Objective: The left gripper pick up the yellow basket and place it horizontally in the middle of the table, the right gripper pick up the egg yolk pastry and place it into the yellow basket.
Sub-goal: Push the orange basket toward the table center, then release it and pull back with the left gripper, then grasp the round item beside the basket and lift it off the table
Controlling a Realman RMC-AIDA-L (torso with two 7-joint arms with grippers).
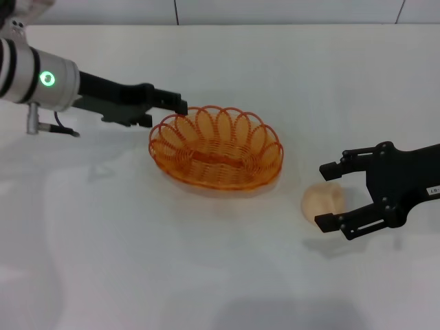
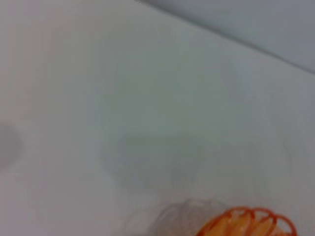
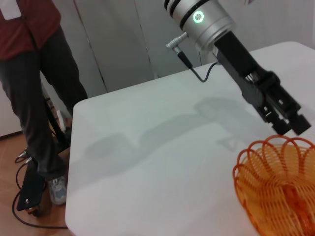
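The yellow basket (image 1: 216, 147) sits upright on the white desk (image 1: 137, 261), roughly in the middle of it, with its long side running across the head view and its hollow facing up. The left gripper (image 1: 180, 104) reaches in from the robot's left, its arm showing a lit green ring, and its tip is right at the basket's far left rim; its fingers are parted wide, but whether they touch the wire cannot be told. The right wrist view shows the same gripper (image 3: 290, 123) just beyond the looped edge of the basket (image 3: 278, 191), close to it, with the arm's shadow falling on the desk (image 3: 147, 162). The left wrist view shows only bare desk (image 2: 147, 123) and a small arc of the basket's rim (image 2: 248, 223) at the frame's edge. The egg yolk pastry (image 1: 324, 201) lies on the desk to the right of the basket, apart from it and outside it. The right gripper (image 1: 331, 195) comes in from the robot's right with its fingers spread wide, one on the far side of the pastry and one on the near side, with the pastry on the desk below them; the fingers are not pressed onto it. A person in a red top and dark trousers (image 3: 34, 73) stands past the desk's edge.
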